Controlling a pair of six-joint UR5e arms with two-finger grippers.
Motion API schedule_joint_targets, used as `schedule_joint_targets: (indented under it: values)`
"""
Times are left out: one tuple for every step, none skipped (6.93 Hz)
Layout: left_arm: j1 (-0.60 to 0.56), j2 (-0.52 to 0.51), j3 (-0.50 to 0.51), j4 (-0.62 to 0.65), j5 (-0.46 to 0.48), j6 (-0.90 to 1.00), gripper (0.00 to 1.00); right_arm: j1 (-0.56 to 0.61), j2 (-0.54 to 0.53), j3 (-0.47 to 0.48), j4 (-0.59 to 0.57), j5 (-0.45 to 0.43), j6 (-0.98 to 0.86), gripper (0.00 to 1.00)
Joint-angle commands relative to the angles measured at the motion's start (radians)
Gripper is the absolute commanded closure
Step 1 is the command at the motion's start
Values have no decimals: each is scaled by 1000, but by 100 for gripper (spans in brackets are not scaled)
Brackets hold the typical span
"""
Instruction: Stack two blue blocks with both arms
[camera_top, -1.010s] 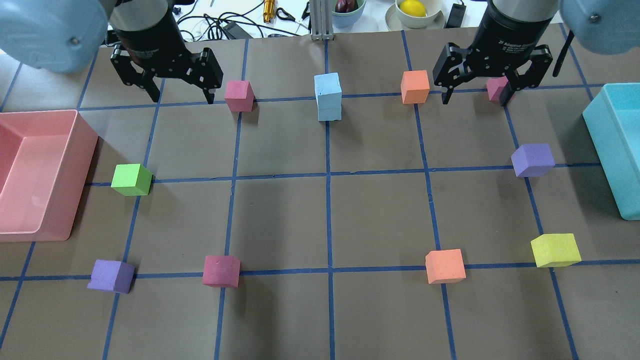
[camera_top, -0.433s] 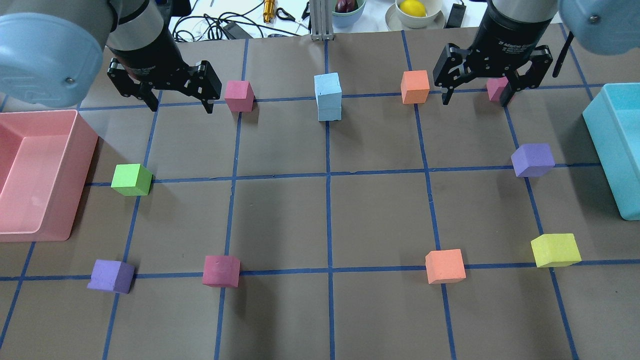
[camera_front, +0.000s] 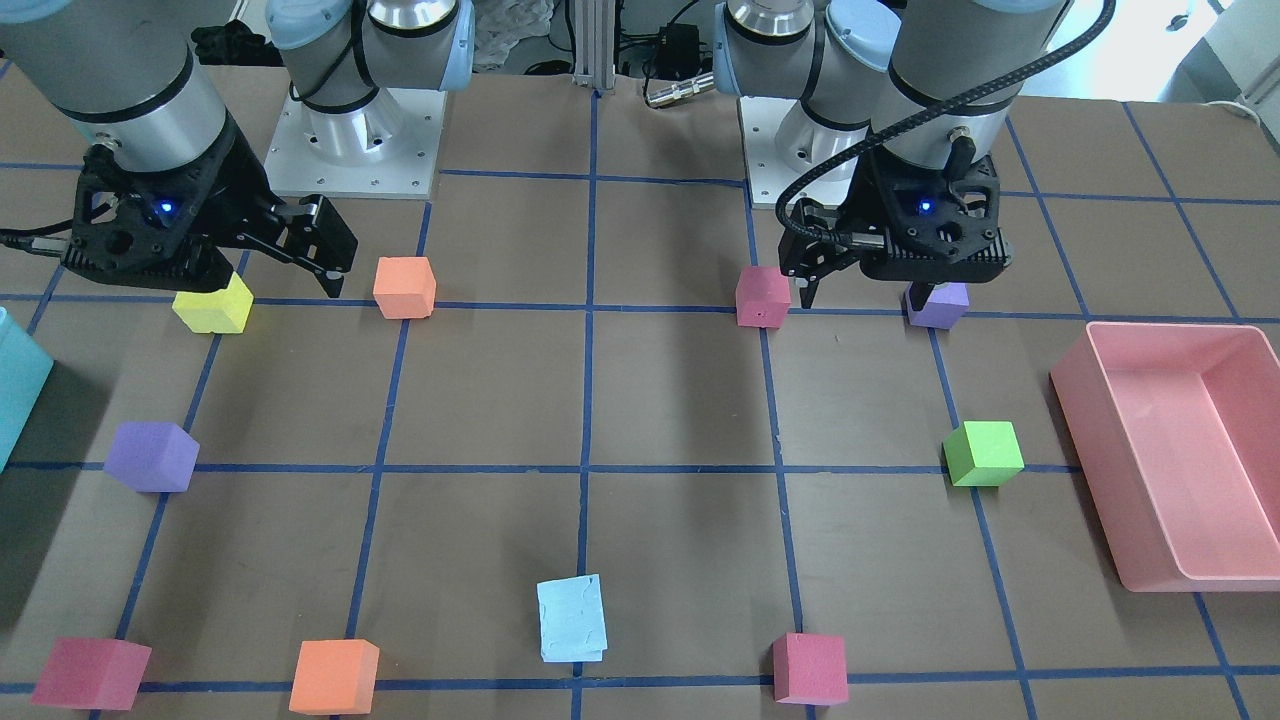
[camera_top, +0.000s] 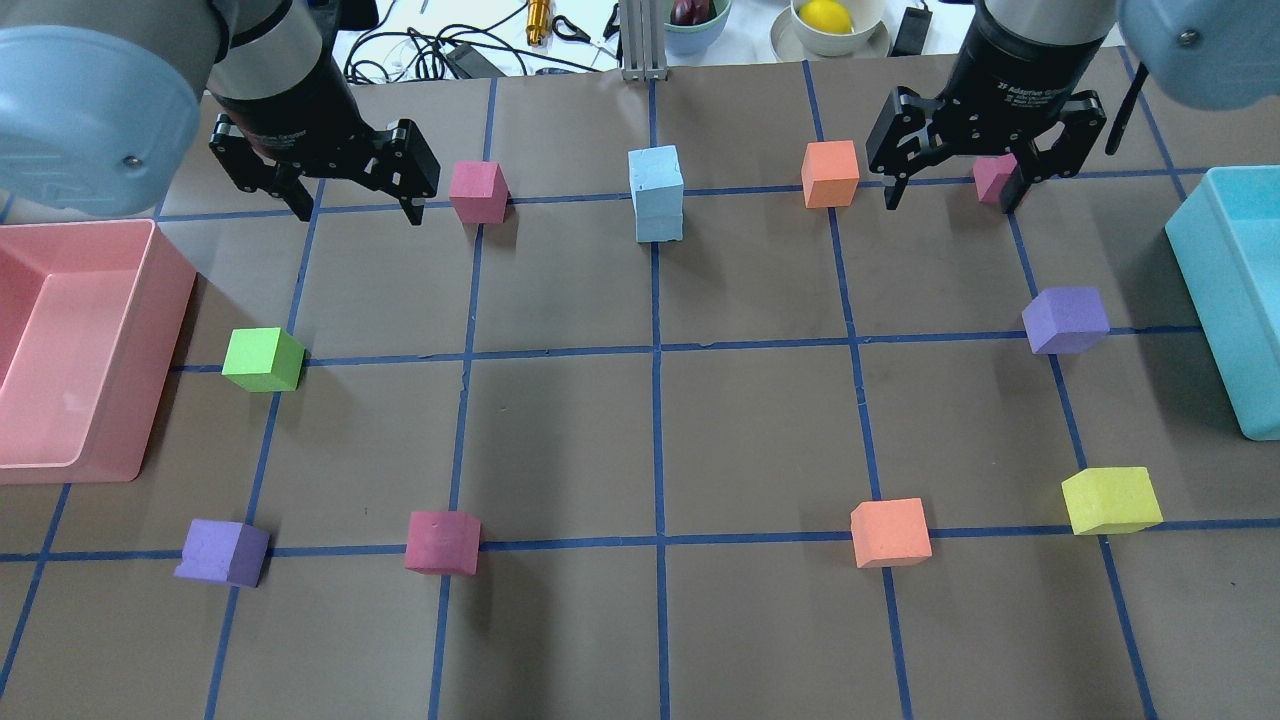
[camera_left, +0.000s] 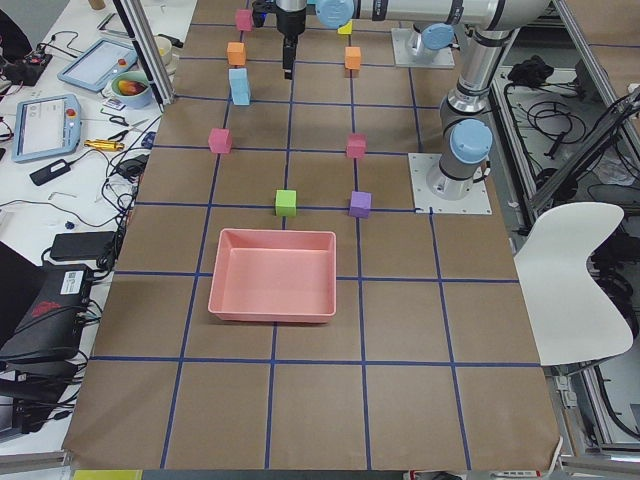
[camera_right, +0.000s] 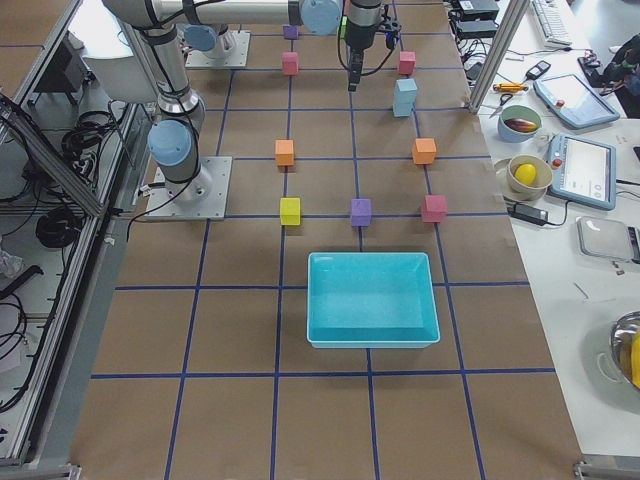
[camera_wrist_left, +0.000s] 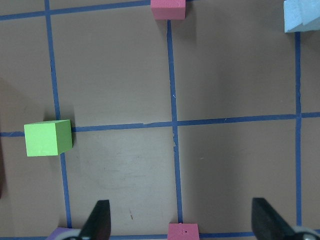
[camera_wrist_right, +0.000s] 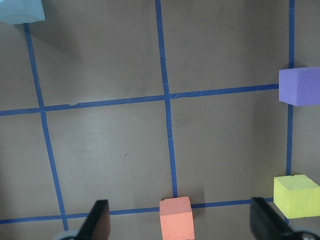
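The two blue blocks (camera_top: 657, 195) stand stacked one on the other at the table's far centre, the upper one slightly askew. The stack also shows in the front-facing view (camera_front: 571, 620), at the top right corner of the left wrist view (camera_wrist_left: 302, 15) and at the top left corner of the right wrist view (camera_wrist_right: 20, 11). My left gripper (camera_top: 358, 208) is open and empty, well left of the stack, above the table. My right gripper (camera_top: 950, 198) is open and empty, well right of the stack. Neither touches a block.
A pink bin (camera_top: 150, 300) stands at the left edge and a teal bin (camera_top: 1200, 260) at the right edge. Coloured cubes lie scattered: pink (camera_top: 477, 190) and orange (camera_top: 830, 173) flank the stack, magenta (camera_top: 992, 178) lies behind the right gripper, and green (camera_top: 262, 360) and purple (camera_top: 1065, 320) lie nearer.
My left gripper has drifted slightly towards me, staying open. The right gripper and the blue stack have not moved.
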Motion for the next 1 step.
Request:
schedule_joint_targets:
  values:
    - [0, -4, 0, 1, -1, 4, 0, 1, 0, 2, 1, 0, 0, 0]
